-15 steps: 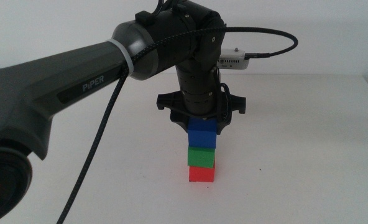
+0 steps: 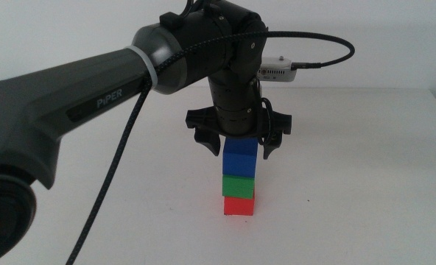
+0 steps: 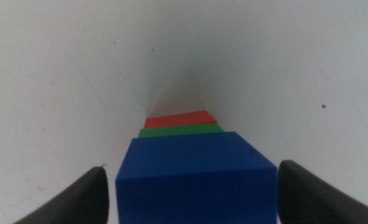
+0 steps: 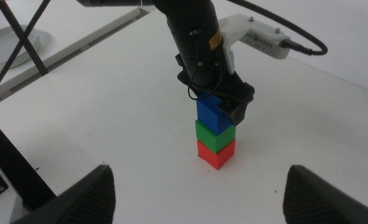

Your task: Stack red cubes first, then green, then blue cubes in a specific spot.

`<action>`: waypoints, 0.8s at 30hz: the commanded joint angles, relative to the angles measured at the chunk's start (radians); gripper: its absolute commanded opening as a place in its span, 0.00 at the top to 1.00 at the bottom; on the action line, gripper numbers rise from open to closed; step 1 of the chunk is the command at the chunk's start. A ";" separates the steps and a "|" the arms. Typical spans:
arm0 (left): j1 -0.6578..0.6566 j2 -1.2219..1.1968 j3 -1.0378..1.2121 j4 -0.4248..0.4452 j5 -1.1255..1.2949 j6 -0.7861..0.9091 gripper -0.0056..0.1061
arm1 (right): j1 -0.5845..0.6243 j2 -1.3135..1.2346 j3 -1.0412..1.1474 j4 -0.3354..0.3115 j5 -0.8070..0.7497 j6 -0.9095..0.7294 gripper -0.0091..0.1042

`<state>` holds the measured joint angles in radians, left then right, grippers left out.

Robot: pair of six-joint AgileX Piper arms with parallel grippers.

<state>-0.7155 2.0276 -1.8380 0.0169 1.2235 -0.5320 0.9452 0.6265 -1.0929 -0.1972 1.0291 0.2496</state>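
Middle view showed the left gripper (image 2: 238,145) open astride the blue cube (image 2: 239,157), holding nothing; blue sat on green (image 2: 239,184), green on red (image 2: 238,205), at table centre. Recommended: withdraw straight toward 12 o'clock, touching neither side. Right gripper (image 4: 199,190) waited, open
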 commanded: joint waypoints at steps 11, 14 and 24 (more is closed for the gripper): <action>-0.003 -0.167 -0.011 0.036 -0.002 0.006 0.12 | 0.002 -0.003 0.006 -0.003 -0.009 -0.003 0.23; -0.003 -0.261 -0.011 0.075 -0.002 0.011 0.12 | 0.002 -0.003 0.006 -0.003 -0.009 -0.003 0.23; -0.003 -0.697 0.192 0.304 -0.002 0.064 0.12 | 0.002 -0.003 0.006 -0.003 -0.009 -0.003 0.23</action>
<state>-0.7155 1.4133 -1.7103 0.2654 1.2113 -0.4707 0.9452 0.6265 -1.0929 -0.1972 1.0291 0.2496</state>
